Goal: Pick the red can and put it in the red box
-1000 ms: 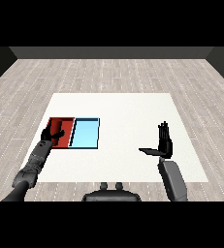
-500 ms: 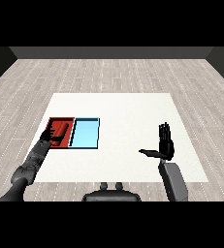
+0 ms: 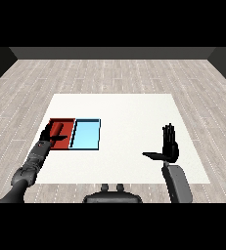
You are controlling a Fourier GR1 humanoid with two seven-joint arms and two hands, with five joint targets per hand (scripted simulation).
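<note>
The red can [image 3: 59,129] lies on its side inside the red tray [image 3: 65,144], at the left of the table. My left hand [image 3: 49,134] is over that tray's left part, right beside the can. Its fingers are spread and point away from me, and its thumb reaches across the can's near end. They do not wrap the can, so the hand is open. My right hand [image 3: 169,147] hovers above the table's right side, far from both trays. It is open, with its fingers straight up and its thumb pointing left.
The light blue tray [image 3: 86,135] lies against the red tray's right side with nothing in it. The white table [image 3: 129,117] stretches wide between the trays and my right hand.
My left hand has drawn slightly left and back over the red tray. The can stays in the tray. My right hand has hardly moved.
</note>
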